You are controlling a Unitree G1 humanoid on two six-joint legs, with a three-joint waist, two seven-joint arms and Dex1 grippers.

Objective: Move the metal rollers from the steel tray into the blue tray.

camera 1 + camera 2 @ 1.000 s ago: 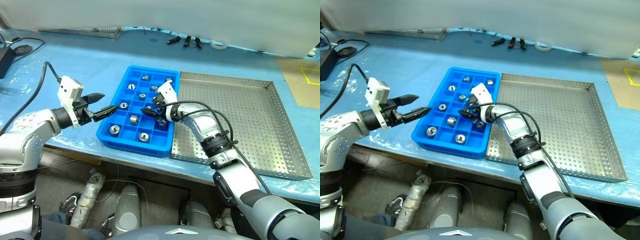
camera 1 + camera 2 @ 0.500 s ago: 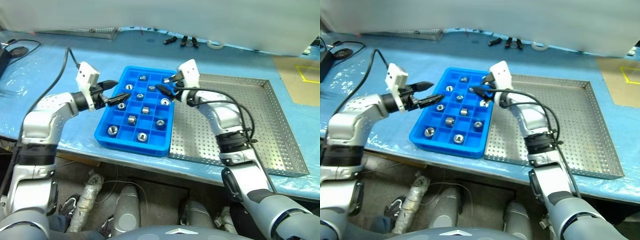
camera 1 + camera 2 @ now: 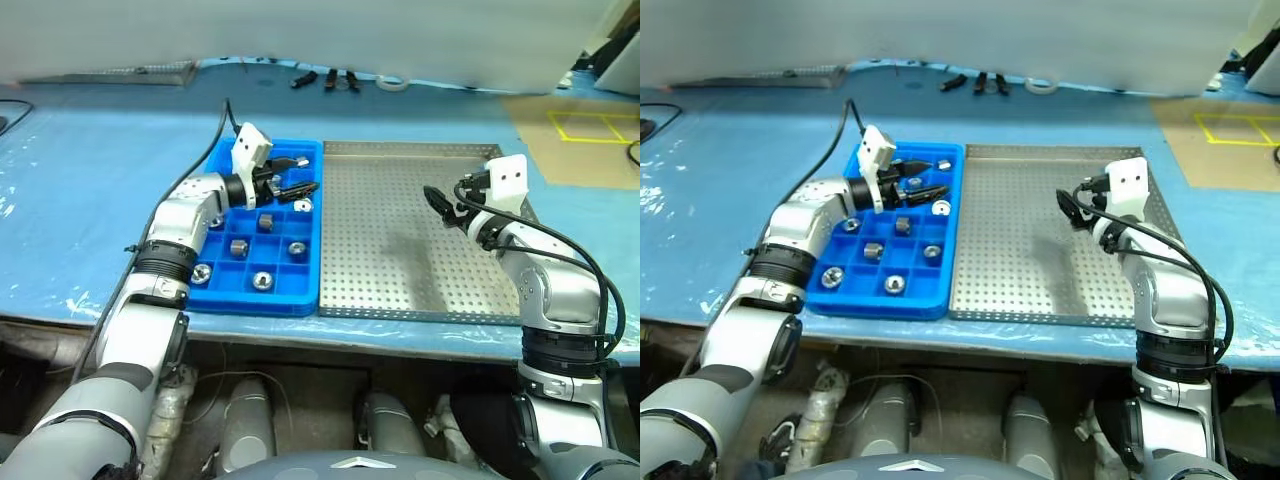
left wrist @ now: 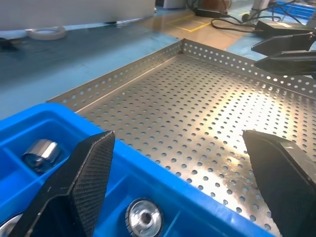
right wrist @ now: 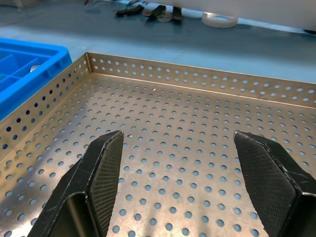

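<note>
Both arms are hanging over the work, and the steel tray [image 3: 400,235] is showing a bare perforated floor, not a single roller lying on it that I can make out. The metal rollers [image 3: 264,222] are all sitting in the compartments of the blue tray [image 3: 222,295], which is lying just beside the steel tray, rim against rim. So this is looking like the closing stage of the job: the transfer appears done or very nearly so.

The left gripper [image 3: 296,177] is hovering over the far compartments of the blue tray, fingers spread wide and carrying nothing, with rollers lying just below and beside its tips. The right gripper [image 3: 440,203] is poised above the right part of the steel tray, fingers parted and empty too, well apart from every roller.

Next move, I'd judge, calls for a last check of the steel tray for any stray piece, then drawing both arms clear.
</note>
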